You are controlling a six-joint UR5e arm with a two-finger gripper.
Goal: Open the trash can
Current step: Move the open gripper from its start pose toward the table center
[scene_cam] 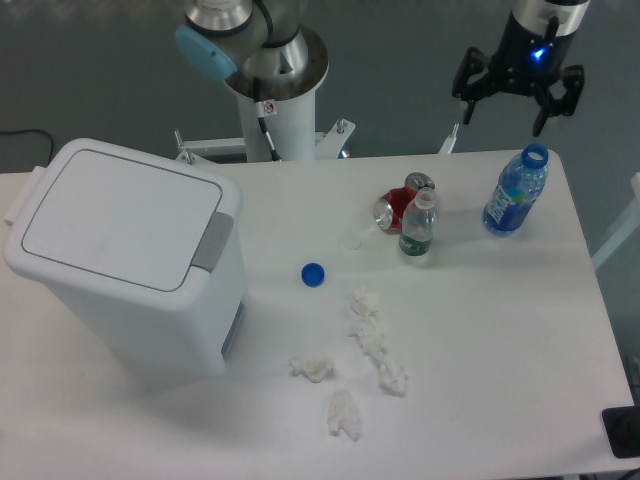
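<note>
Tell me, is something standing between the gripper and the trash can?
Nothing visible blocks it. The gripper hangs open above the table's far right edge; bottles and a can stand lower, and the trash can sits far left.

No lettering can be read anywhere. The blue label on the clear plastic water bottle (pixel 515 195) at far right is a blur of blue and white. The green label on the small clear bottle (pixel 417 228) mid-table is illegible. A small red-ringed round sticker (pixel 267 108) on the white robot pedestal (pixel 272 120) is too small to make out.
</note>
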